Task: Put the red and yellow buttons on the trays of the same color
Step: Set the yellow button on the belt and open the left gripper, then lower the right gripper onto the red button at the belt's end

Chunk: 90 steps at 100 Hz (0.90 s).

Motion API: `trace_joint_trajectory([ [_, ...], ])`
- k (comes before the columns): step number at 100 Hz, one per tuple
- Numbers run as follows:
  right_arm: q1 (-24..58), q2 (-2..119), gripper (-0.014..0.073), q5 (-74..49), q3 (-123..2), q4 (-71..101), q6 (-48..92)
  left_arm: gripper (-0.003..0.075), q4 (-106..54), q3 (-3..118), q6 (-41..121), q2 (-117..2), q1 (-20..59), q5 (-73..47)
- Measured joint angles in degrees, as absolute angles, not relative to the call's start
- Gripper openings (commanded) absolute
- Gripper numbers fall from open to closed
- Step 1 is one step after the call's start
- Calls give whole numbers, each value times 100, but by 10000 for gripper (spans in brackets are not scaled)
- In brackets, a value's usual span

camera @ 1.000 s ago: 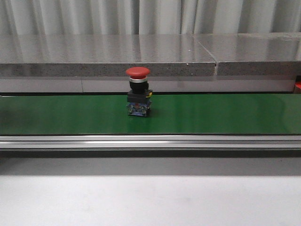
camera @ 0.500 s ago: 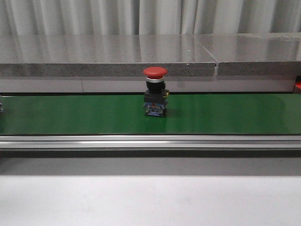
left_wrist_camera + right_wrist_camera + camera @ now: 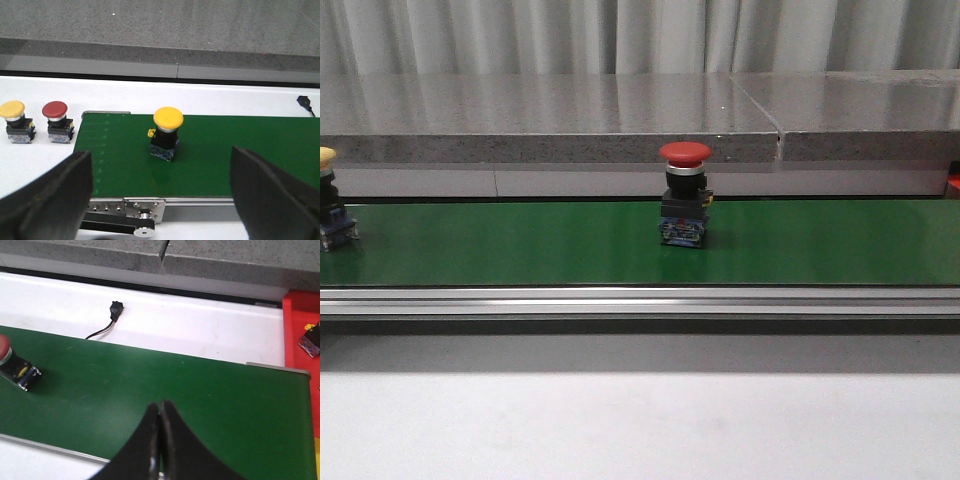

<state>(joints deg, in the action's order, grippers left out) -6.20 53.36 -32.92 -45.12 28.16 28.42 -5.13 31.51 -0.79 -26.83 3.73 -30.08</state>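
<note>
Presently, front view: one red button (image 3: 685, 195) standing upright near the middle of the green conveyor belt (image 3: 520, 245), red cap uppermost; one yellow button (image 3: 330, 212) at the far left edge of the belt, partly cut off by the frame; grey stone ledge (image 3: 550, 115) behind; a sliver of red at the far right edge, probably the red tray; neither arm shows here. Left wrist view: left gripper (image 3: 160, 192) with fingers spread wide and holding nothing, poised over the belt's left end; the yellow button (image 3: 166, 132) stands upright on the belt between the fingers' lines but well beyond them; two spare buttons, one yellow (image 3: 16, 122) and one red (image 3: 57, 122), side by side on the white desk (image 3: 225, 97) off the belt's end. Right wrist view: right gripper (image 3: 159, 440) with fingers pressed together and holding nothing, above the belt; the red button (image 3: 12, 367) at the frame edge, well apart; red tray (image 3: 300, 325) just beyond the belt's right end, a small part lying in it; black cable (image 3: 107, 325) on the desk. Risks, as judged: the tall, narrow buttons could topple at an off-centre pinch, and the right gripper must spread before any grasp. Only a corner of the yellow tray in view, at the right wrist picture's lower right edge; nothing blocks either button.
</note>
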Motion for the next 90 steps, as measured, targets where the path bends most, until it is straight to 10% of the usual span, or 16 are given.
trace_joint_trajectory([
  [34, -620, 5336, -66, -3292, -4512, 2816, 2842, -21, -597, 2693, -79, -1892, 373, -3060],
  [90, -620, 5336, 34, -3566, -4512, 2912, 2842, -19, -623, 2693, -67, -1892, 373, -3060],
])
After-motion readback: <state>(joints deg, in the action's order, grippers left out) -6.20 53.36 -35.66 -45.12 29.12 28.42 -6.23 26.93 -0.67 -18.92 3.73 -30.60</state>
